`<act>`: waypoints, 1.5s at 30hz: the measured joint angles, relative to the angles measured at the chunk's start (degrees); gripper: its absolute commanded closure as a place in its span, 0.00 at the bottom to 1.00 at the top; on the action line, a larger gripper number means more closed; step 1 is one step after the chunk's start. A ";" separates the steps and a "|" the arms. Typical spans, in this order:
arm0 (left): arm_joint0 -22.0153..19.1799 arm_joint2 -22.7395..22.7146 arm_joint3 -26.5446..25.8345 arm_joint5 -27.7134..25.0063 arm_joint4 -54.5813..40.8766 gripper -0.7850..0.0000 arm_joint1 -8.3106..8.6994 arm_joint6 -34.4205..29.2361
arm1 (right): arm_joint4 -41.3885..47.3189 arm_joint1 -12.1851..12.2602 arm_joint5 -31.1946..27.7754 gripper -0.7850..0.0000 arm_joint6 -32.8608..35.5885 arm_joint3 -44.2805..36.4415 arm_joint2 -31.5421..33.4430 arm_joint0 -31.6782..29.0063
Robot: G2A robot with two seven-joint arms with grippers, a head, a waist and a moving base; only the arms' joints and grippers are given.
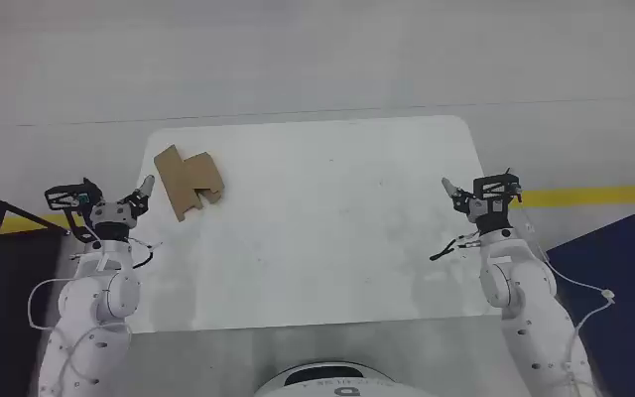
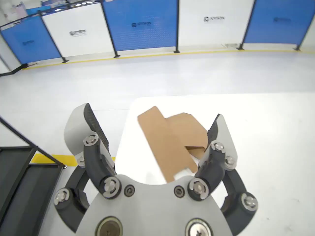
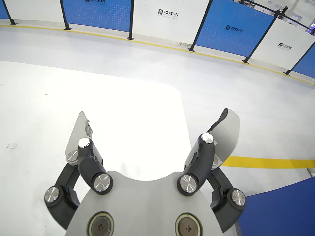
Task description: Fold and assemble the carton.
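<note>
A flat brown cardboard carton (image 1: pixel 188 181) lies unfolded on the white table (image 1: pixel 327 228), near its far left corner. My left gripper (image 1: pixel 119 201) hovers at the table's left edge, just short of the carton, open and holding nothing. In the left wrist view the carton (image 2: pixel 169 143) lies on the table beyond the spread fingers (image 2: pixel 94 126) of the left gripper (image 2: pixel 151 119). My right gripper (image 1: pixel 466 194) sits at the table's right edge, far from the carton, open. The right wrist view shows the table's far right corner (image 3: pixel 172 92) beyond the right gripper's fingers.
The table's top is bare white apart from the carton. A yellow floor line (image 1: pixel 585 196) runs past the right side, and a dark frame (image 2: pixel 22 168) stands off the table's left edge. Blue and white fence panels (image 2: pixel 137 23) ring the floor beyond.
</note>
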 measured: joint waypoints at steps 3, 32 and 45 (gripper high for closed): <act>0.75 -5.30 1.79 0.12 -3.99 0.00 0.07 -0.03 | 0.00 0.00 0.00 0.00 0.00 0.00 0.00 0.00; -2.77 1.18 8.94 -12.88 12.29 0.00 0.34 5.94 | 0.00 0.00 0.00 0.00 0.00 0.00 0.00 0.00; -2.52 3.84 9.59 -7.96 16.32 0.00 -0.16 9.83 | 0.00 0.00 0.00 0.00 0.00 0.00 0.00 0.00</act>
